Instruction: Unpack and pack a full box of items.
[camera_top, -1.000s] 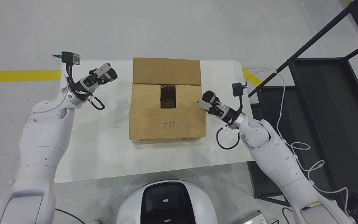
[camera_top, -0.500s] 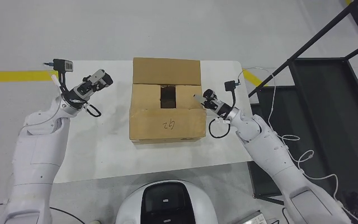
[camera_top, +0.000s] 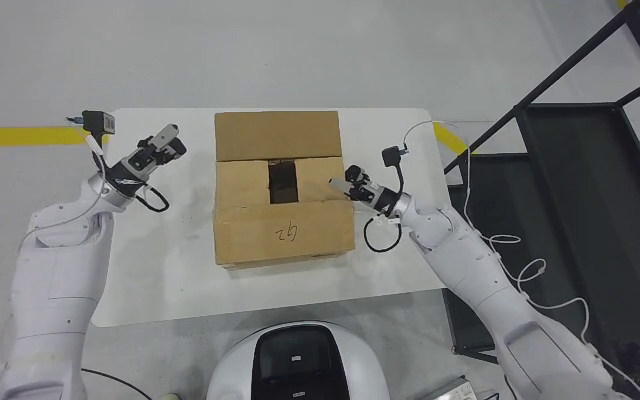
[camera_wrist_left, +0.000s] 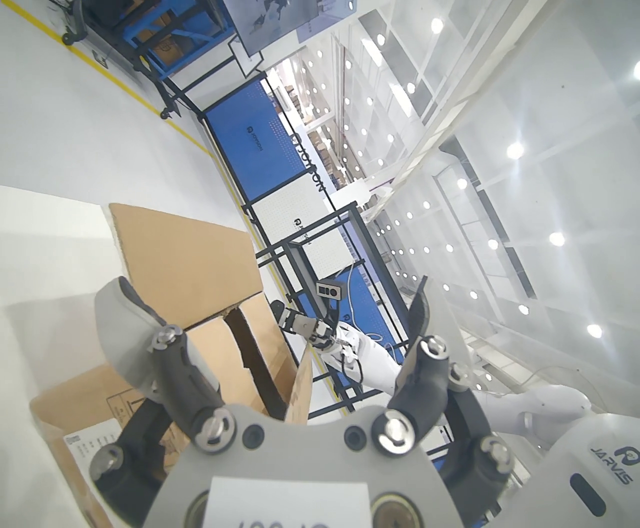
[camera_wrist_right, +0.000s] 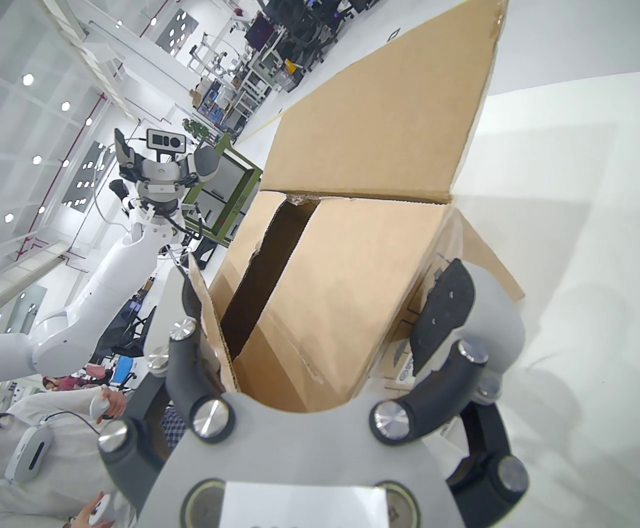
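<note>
A brown cardboard box stands in the middle of the white table. Its back flap is folded outward, and a dark gap shows between the two inner flaps. My right gripper is open at the box's right top edge. In its wrist view the right gripper straddles that corner of the box, one finger against the upright front flap. My left gripper hangs open to the left of the box, apart from it. The left gripper holds nothing, with the box beyond it.
A black metal rack stands right of the table, with white cables trailing from the right arm. A yellow floor line runs past the table's left end. Bare table lies in front of the box and to its left.
The box has slid to the left on the table, with the right gripper following against its right edge. The left arm has drawn back to the left.
</note>
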